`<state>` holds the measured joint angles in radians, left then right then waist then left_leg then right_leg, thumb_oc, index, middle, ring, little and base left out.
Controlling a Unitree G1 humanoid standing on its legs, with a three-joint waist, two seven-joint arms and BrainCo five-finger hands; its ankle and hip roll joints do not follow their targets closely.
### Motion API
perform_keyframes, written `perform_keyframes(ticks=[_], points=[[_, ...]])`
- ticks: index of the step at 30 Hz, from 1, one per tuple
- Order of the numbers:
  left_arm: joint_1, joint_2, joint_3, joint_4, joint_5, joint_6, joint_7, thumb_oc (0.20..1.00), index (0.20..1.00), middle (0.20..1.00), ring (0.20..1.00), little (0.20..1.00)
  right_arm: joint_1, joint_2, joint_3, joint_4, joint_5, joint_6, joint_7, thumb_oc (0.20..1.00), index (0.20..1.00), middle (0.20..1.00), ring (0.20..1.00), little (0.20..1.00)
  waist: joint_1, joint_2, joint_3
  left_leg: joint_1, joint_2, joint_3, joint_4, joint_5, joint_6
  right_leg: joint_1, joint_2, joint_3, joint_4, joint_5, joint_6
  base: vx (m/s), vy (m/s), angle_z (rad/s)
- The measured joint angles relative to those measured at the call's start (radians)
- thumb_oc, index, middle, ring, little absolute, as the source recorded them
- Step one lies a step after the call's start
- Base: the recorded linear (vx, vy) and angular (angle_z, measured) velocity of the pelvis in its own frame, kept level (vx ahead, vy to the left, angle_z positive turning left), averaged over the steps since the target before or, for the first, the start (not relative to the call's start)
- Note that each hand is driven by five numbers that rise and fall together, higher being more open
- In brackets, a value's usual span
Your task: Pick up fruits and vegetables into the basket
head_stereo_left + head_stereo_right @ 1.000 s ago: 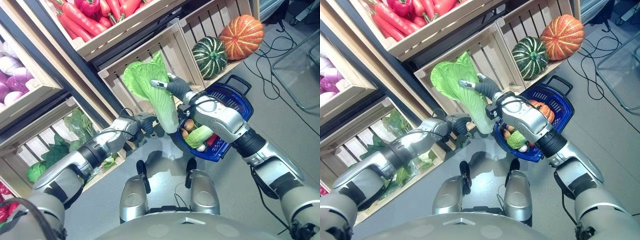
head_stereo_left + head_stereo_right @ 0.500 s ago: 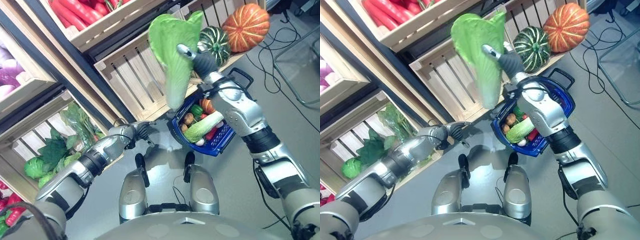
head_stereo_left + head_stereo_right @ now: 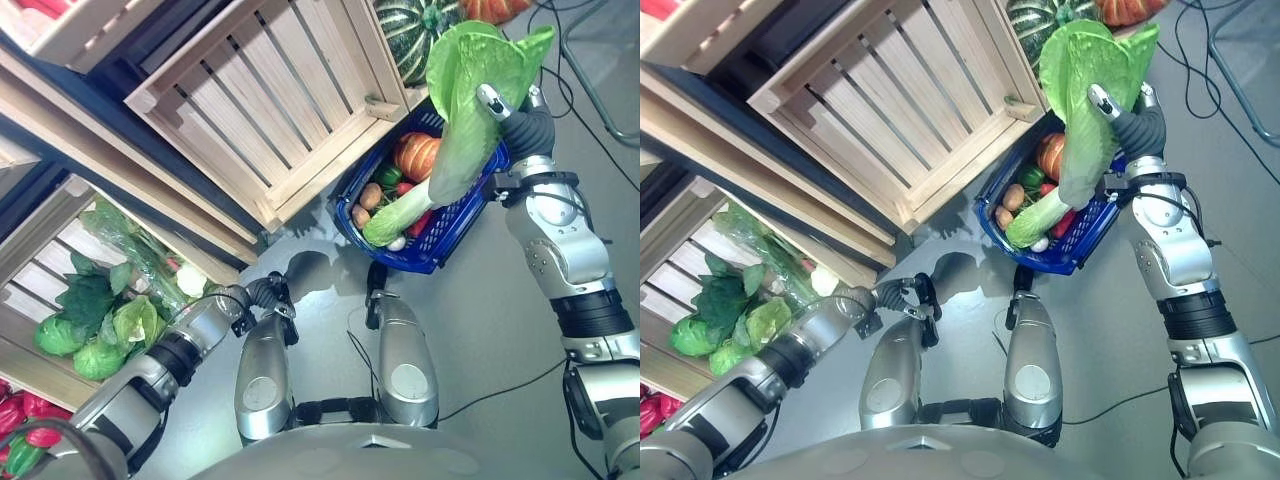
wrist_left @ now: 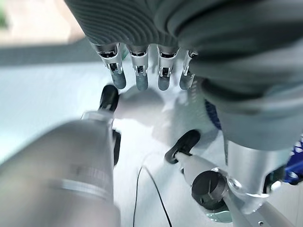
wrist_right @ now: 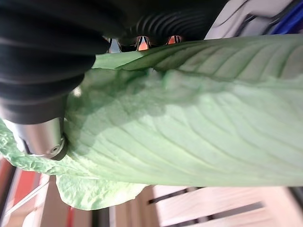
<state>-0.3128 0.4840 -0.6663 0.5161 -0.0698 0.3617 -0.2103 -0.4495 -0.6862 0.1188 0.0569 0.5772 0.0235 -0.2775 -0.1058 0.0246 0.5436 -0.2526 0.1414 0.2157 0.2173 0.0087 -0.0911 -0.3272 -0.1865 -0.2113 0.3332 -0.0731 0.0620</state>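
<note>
One big leafy cabbage (image 3: 462, 110) is clenched in the right hand (image 3: 518, 125), fingers and thumb curled round its upper half, so the pale stalk end hangs down over the blue basket (image 3: 455, 228) on the floor. To finish this step well, it looks best to lower the arm until the stalk rests among the things already inside before letting go, and to tip the long head so it lies along the basket rather than propped over the rim, where it could topple out. The basket already holds a small orange pumpkin (image 3: 417, 154), another pale green cabbage (image 3: 393, 218), something dark green, a few brown round pieces that may be potatoes, and a bit of red, so room is short. Beside the basket stands a bare wooden crate (image 3: 270, 105), and a lower crate (image 3: 60, 225) holds green leafy vegetables (image 3: 92, 320). Striped and orange pumpkins sit past the basket. Above the floor by the robot's leg, the left hand (image 3: 268, 294) hangs idle with relaxed fingers, holding nothing.
</note>
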Motion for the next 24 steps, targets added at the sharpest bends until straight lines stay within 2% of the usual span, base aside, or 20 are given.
perform_keyframes(ticks=[4, 9, 12, 15, 18, 23, 24], points=[[0.018, -0.031, 0.022, 0.080, -0.068, -0.064, 0.074, 1.000, 1.000, 1.000, 1.000, 1.000, -0.002, 0.007, 0.003, 0.110, 0.002, -0.032, -0.050, 0.200, 0.200, 0.200, 0.200, 0.200, 0.018, 0.008, 0.004, -0.076, -0.006, 0.003, 0.020, 0.006, 0.007, -0.088, -0.013, 0.009, 0.039, -0.002, -0.003, 0.00, 0.019, 0.00], [0.081, -0.049, 0.093, 0.135, -0.189, -0.205, 0.183, 1.000, 1.000, 1.000, 1.000, 1.000, -0.046, 0.014, 0.002, 0.271, 0.033, -0.049, -0.092, 0.200, 0.200, 0.200, 0.200, 0.200, 0.048, 0.067, 0.024, -0.130, -0.039, -0.003, 0.020, 0.029, 0.022, -0.174, -0.057, 0.013, 0.119, -0.027, -0.002, 0.05, 0.054, 0.13], [0.141, -0.050, 0.154, 0.147, -0.256, -0.274, 0.221, 1.000, 1.000, 1.000, 1.000, 1.000, -0.076, 0.031, -0.003, 0.362, 0.052, -0.052, -0.098, 0.200, 0.200, 0.200, 0.200, 0.200, 0.068, 0.083, 0.019, -0.153, -0.060, -0.006, 0.020, 0.040, 0.024, -0.231, -0.085, 0.032, 0.189, -0.056, -0.004, 0.05, 0.042, 0.11], [0.175, -0.052, 0.203, 0.182, -0.342, -0.301, 0.212, 1.000, 1.000, 1.000, 1.000, 1.000, -0.122, 0.051, -0.019, 0.473, 0.073, -0.051, -0.091, 0.200, 0.200, 0.200, 0.200, 0.200, 0.092, 0.085, 0.018, -0.186, -0.075, -0.010, 0.020, 0.057, 0.021, -0.289, -0.107, 0.036, 0.247, -0.079, -0.014, 0.01, 0.050, 0.13], [0.216, -0.054, 0.241, 0.222, -0.409, -0.315, 0.163, 1.000, 1.000, 1.000, 1.000, 1.000, -0.212, 0.052, -0.030, 0.648, 0.102, -0.050, -0.071, 0.200, 0.200, 0.200, 0.200, 0.200, 0.120, 0.088, 0.016, -0.235, -0.085, -0.021, 0.020, 0.076, 0.015, -0.361, -0.120, 0.041, 0.303, -0.099, -0.026, 0.00, 0.042, 0.14], [0.242, -0.063, 0.269, 0.286, -0.434, -0.330, 0.090, 1.000, 1.000, 1.000, 1.000, 1.000, -0.329, 0.052, -0.033, 0.832, 0.152, -0.020, -0.060, 0.200, 0.200, 0.200, 0.200, 0.200, 0.164, 0.094, 0.013, -0.287, -0.089, -0.022, 0.019, 0.100, 0.003, -0.449, -0.131, 0.052, 0.372, -0.121, -0.048, 0.01, 0.043, 0.07], [0.247, -0.072, 0.269, 0.300, -0.447, -0.331, 0.082, 1.000, 1.000, 1.000, 1.000, 1.000, -0.359, 0.045, -0.037, 0.877, 0.160, -0.014, -0.062, 0.200, 0.200, 0.200, 0.200, 0.200, 0.170, 0.107, 0.004, -0.306, -0.089, -0.026, 0.018, 0.105, 0.001, -0.471, -0.133, 0.051, 0.385, -0.129, -0.048, 0.01, 0.042, 0.10]])
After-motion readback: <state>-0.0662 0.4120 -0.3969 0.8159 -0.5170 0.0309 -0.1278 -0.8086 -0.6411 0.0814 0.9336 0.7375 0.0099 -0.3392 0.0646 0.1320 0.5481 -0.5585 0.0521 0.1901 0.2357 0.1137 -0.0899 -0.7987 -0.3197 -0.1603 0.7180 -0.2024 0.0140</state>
